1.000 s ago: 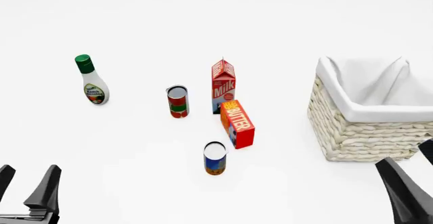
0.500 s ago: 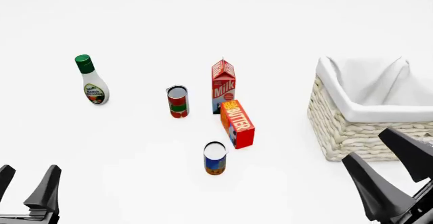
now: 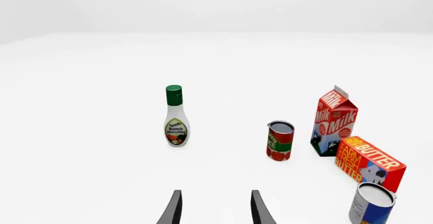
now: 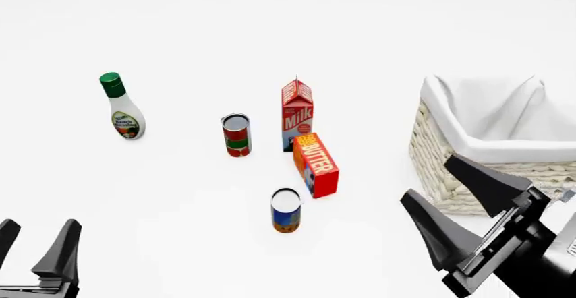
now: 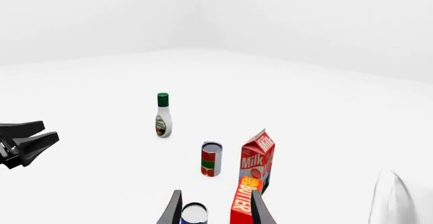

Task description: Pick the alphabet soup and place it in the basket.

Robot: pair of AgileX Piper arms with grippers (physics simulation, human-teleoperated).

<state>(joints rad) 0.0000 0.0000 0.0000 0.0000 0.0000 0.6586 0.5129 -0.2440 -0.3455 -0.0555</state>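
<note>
The alphabet soup [image 4: 286, 210] is a small can with a blue and orange label, standing upright in front of the butter box. It also shows in the left wrist view [image 3: 370, 203]. In the right wrist view the alphabet soup [image 5: 193, 214] lines up between the fingers, still some way off. The basket [image 4: 441, 170] is pale wicker with a white cloth lining and stands at the right. My right gripper [image 4: 427, 175] is open in front of the basket, to the right of the can and apart from it. My left gripper [image 4: 38, 227] is open at the near left, holding nothing.
A red-and-green can [image 4: 237, 135], a milk carton [image 4: 297, 112] and a butter box [image 4: 317, 164] stand close behind the soup. A dressing bottle [image 4: 121, 107] stands far left. The butter box [image 5: 244, 198] is right beside the soup can.
My right gripper has risen into view and swung left, from the lower right corner towards the soup can. The left gripper and all objects stayed still.
</note>
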